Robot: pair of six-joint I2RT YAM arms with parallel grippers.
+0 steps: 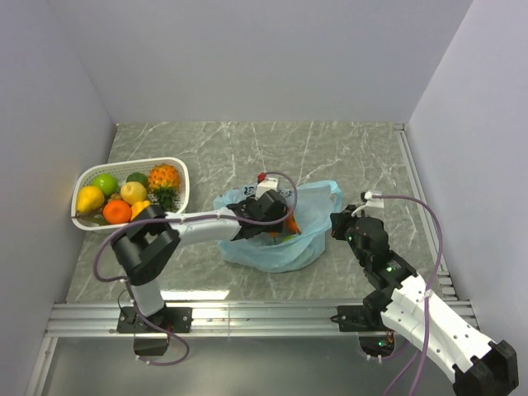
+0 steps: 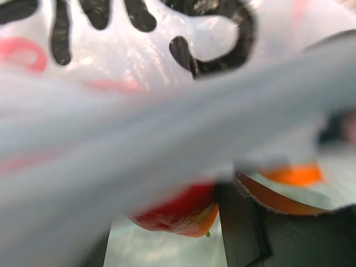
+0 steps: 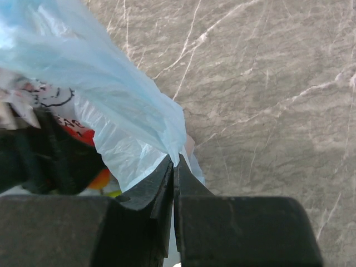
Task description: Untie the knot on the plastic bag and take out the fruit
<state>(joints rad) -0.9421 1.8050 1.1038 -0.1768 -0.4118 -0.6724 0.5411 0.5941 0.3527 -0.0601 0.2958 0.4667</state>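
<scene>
Entry: plastic bag (image 1: 276,252), pale blue, black lettering, fruit inside; I have both grippers on it.

The bag lies crumpled on the grey marbled table (image 1: 355,157). The right gripper (image 3: 174,161) has its jaws pressed together on a bunched corner of the film, and the rest of the bag spreads away ahead and left of them. The left gripper (image 1: 280,221) is down inside the bag's mouth, jaws apart. A red fruit (image 2: 178,214) shows between them, and I cannot tell if they touch it. An orange fruit (image 2: 295,173) lies to the right of those jaws. Well to the left of the left gripper stands a white basket (image 1: 181,169) of mixed fruit.
</scene>
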